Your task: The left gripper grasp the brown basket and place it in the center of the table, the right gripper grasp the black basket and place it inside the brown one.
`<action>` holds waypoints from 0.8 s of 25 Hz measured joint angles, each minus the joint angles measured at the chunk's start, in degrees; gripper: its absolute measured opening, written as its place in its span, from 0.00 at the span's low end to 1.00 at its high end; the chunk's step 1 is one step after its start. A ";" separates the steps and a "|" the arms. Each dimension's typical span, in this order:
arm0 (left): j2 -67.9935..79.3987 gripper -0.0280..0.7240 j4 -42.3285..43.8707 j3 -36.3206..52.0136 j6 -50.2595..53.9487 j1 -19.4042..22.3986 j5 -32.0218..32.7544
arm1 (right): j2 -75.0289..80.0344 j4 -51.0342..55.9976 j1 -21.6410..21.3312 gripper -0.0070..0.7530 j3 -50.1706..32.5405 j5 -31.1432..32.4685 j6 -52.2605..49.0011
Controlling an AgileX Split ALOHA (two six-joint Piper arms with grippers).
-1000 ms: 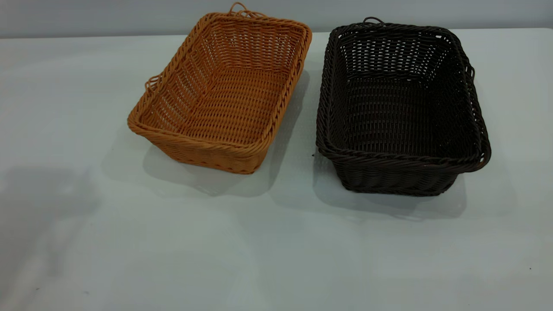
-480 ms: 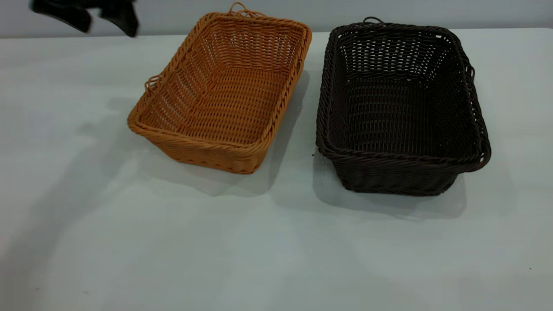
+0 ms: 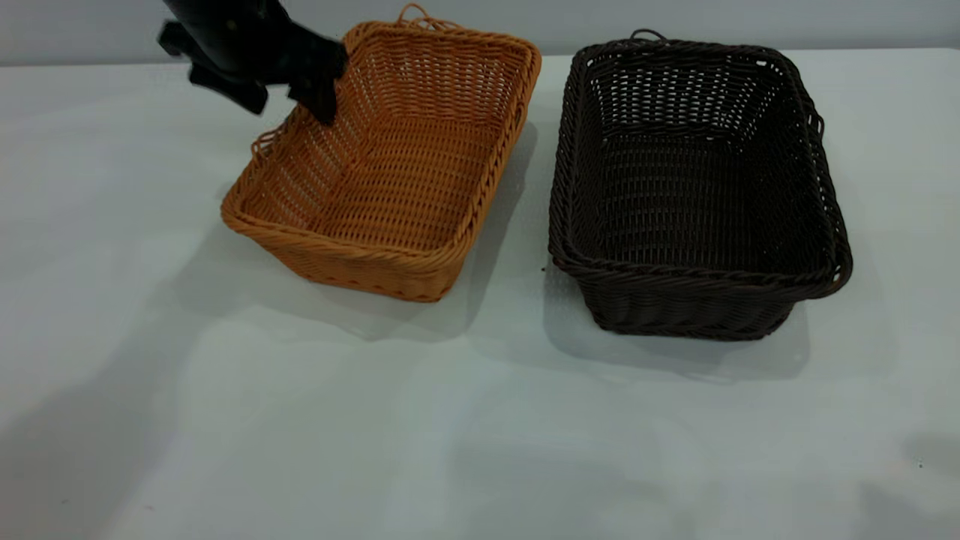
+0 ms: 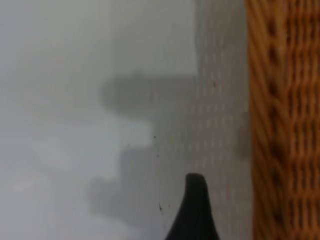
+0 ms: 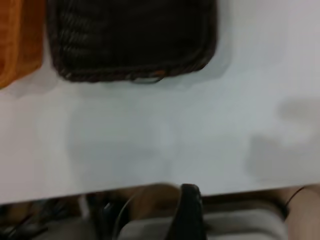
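We have our left tool (image 3: 289, 96) over the far-left rim of the brown basket (image 3: 390, 165), its two dark fingers spread apart, one just inside the wall and the other outside it. Nothing is clamped yet. The basket sits on the desk (image 3: 480, 420) directly below and beside the tool, angled, with its long wall running away from the fingers. The black basket (image 3: 694, 187) stands well apart from the tool, on the brown basket's far side, close to it but not touching.

We judge the risks as these: the inner finger could catch in the open weave or snag the small loop handle, tipping the basket as we close. Held at one corner, it may swing and knock the black basket.

Our right tool is out of the exterior view; it is open.
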State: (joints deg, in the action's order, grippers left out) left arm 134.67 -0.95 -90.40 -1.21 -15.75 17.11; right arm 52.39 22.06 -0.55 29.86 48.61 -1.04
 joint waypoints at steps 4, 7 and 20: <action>4.64 0.74 0.00 -4.02 0.00 -0.13 0.06 | 7.88 11.25 0.00 0.76 0.05 -1.17 5.29; 7.18 0.58 0.00 -6.50 -0.30 -0.58 0.06 | 14.97 19.37 0.00 0.76 0.27 -2.46 9.46; 2.85 0.14 -0.73 -9.20 -5.40 -0.29 3.19 | 46.36 57.85 11.09 0.76 3.50 -15.59 29.50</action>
State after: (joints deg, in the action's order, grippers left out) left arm 137.52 -1.68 -99.60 -6.60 -16.04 20.30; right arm 98.75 79.91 10.54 33.36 33.02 28.45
